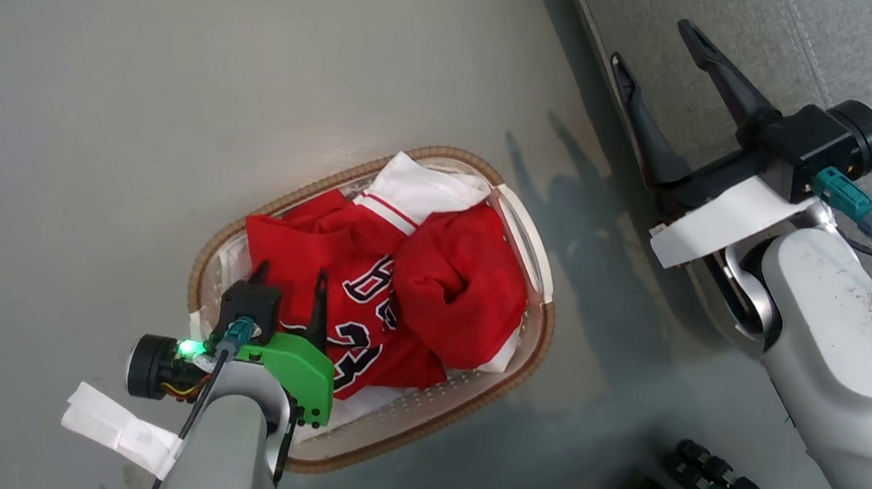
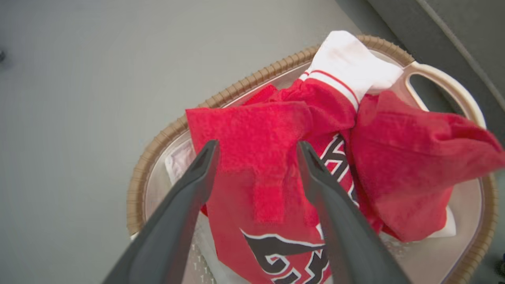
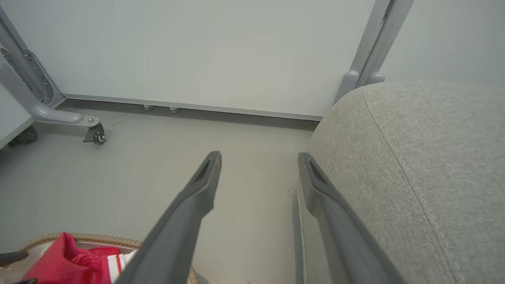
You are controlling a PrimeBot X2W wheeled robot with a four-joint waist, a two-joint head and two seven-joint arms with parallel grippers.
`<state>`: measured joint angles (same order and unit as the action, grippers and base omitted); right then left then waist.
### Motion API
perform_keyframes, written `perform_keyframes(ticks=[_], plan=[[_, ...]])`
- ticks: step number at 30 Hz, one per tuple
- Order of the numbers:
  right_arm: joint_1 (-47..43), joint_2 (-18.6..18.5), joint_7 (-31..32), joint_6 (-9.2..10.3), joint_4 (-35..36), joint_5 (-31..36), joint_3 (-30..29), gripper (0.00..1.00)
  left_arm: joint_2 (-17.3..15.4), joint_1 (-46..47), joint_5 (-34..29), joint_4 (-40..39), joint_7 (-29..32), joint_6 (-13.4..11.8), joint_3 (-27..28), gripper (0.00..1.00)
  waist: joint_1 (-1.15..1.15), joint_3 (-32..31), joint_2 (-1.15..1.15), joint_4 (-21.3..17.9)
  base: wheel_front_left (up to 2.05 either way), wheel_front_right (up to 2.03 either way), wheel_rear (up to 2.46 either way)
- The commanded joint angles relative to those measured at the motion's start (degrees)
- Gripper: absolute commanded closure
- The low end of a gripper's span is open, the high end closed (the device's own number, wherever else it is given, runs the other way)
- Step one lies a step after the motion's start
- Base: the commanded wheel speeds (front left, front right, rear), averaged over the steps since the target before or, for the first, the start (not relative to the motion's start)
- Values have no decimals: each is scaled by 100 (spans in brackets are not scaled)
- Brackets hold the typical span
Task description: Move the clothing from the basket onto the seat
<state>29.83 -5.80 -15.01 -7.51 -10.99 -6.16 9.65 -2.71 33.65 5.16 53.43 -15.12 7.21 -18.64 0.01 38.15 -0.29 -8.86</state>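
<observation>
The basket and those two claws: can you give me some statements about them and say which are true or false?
1. The red clothing lies in the basket. True.
2. The left gripper is clamped shut on the cloth. False: its fingers are spread open over the red clothing.
3. The right gripper is open, by the edge of the seat. True.
4. The basket stands on the seat. False: it stands on the floor beside the seat.
5. The numerals on the jersey are blue. False: they are black edged in white.
</observation>
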Motion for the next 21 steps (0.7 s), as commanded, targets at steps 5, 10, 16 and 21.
perform_keyframes(ticks=[5, 10, 16, 21], plan=[[133, 73, -23, 5, 55, -48, -54, 0, -61, 436, -89, 682, -4, -77, -28, 0, -1, 880, 29, -395, 0, 0, 0], [138, 110, -23, 4, 8, -58, -69, 0, -45, 680, 218, 1045, -4, -20, 100, 0, -1, 940, 29, -406, 0, 0, 0], [82, 159, -23, 5, -126, -91, -38, 0, -40, 569, 277, 1086, -4, 12, -65, 100, -1, 650, 29, -382, 0, 0, 0], [-49, 162, -23, 5, -287, -116, -15, 0, -35, 153, 469, 741, -4, 19, -112, 100, -1, 26, 29, -284, 0, 0, 0]])
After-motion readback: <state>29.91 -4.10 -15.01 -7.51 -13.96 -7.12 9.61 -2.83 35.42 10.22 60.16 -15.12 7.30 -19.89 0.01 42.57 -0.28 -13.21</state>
